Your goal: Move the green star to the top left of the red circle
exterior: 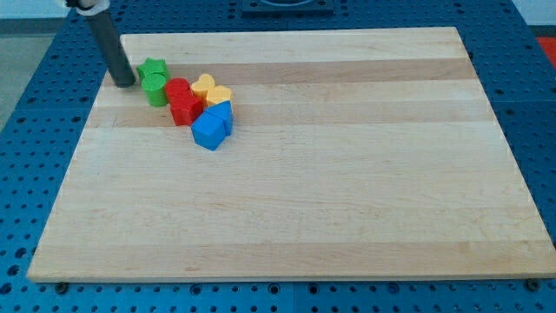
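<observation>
Blue blocks [212,127] lie nearest the lens, at the cluster's 5 o'clock. Left to right: my tip [125,83] rests at 9 o'clock of the green star [153,69], just beside it; no jaws exist on this rod. Star already sits at 10 o'clock of the red circle [177,89], a green cylinder [156,89] wedged between, touching. Risk: a rightward shove would likely jam star into cylinder and scatter the red and yellow blocks [209,89] packed behind
</observation>
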{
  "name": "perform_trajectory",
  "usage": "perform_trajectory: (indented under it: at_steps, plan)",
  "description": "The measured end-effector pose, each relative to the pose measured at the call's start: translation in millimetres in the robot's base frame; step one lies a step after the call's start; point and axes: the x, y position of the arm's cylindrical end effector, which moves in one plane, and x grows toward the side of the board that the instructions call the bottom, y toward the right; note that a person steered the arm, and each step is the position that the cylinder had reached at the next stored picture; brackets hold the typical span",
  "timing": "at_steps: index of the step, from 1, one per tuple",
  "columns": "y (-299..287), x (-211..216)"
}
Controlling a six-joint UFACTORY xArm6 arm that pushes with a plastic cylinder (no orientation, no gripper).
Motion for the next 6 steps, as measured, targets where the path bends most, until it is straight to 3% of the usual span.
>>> perform_trajectory:
  at_steps: [1, 4, 6]
  plan:
    - [-20.5, -12.4]
    - [48.9, -33.2]
    - [59.4, -32.6]
